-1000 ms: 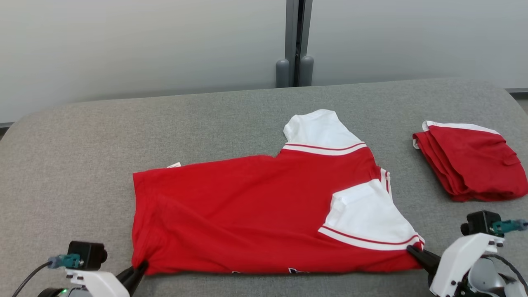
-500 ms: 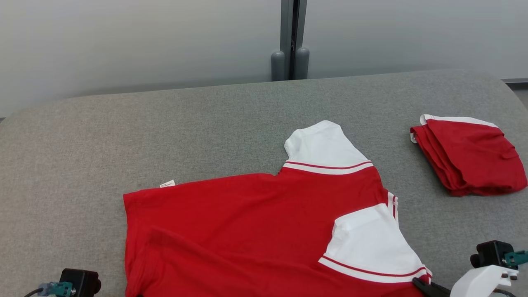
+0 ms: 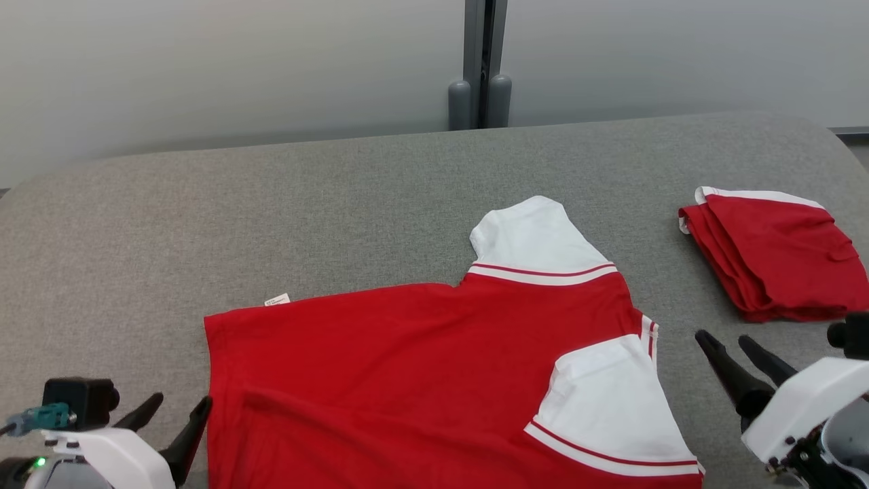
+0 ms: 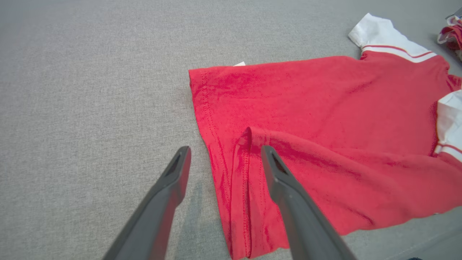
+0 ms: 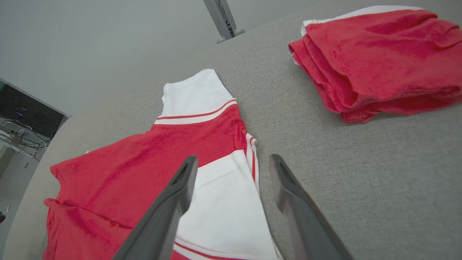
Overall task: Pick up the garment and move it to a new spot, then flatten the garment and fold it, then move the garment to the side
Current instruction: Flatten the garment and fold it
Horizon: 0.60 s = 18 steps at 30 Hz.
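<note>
The garment is a red shirt with white sleeves, folded once and lying flat on the grey table. A small fold ridge runs near its left hem. My left gripper stands open just off the shirt's left hem; in the left wrist view my left gripper straddles that hem above the cloth and holds nothing. My right gripper is open and empty, above the table to the right of the near white sleeve. In the right wrist view my right gripper hovers over that sleeve's edge.
A second red garment, folded into a thick stack, lies at the table's right side, also seen as a folded stack. A grey post stands behind the table against the pale wall. Bare table stretches left and behind the shirt.
Both grippers were shut on the shirt's near corners; they have opened, let go and lifted clear. The shirt stays flat. The camera shifted slightly.
</note>
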Motion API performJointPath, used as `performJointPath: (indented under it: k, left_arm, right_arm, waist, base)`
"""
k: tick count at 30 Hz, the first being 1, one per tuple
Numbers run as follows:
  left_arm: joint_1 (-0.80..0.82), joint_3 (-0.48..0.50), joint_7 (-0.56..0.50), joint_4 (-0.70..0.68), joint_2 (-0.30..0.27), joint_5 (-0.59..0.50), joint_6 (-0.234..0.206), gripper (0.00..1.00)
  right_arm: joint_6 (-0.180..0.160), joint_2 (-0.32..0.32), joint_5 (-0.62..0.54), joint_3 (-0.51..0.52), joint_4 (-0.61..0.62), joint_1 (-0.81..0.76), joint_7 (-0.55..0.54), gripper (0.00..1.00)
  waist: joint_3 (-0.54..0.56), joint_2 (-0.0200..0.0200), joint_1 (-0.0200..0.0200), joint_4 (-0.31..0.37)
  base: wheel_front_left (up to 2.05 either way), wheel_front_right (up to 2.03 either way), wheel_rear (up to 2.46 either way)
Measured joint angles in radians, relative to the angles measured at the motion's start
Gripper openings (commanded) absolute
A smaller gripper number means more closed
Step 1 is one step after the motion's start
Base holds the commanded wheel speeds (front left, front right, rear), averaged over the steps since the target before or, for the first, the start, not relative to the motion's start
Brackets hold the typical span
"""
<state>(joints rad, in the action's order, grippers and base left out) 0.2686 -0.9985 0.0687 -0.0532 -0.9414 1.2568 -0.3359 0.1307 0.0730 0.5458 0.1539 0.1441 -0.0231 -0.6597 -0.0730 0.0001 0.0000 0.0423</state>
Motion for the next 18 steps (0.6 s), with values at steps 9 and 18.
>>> performJointPath:
  k: [9,18]
  left_arm:
    - [0.172,0.039,-0.016,0.145,0.07,-0.035,0.045,1.0]
    - [0.351,0.043,-0.051,0.372,0.183,-0.068,0.161,1.0]
  right_arm:
    - [0.0,0.008,-0.045,-0.068,-0.154,0.266,0.137,1.0]
    - [0.0,0.027,-0.103,-0.137,-0.453,0.621,0.238,1.0]
  waist:
    - [-0.079,0.0,0.0,-0.009]
    - [-0.215,0.0,0.0,-0.034]
  base:
    - [0.0,0.0,0.0]
    - [0.0,0.0,0.0]
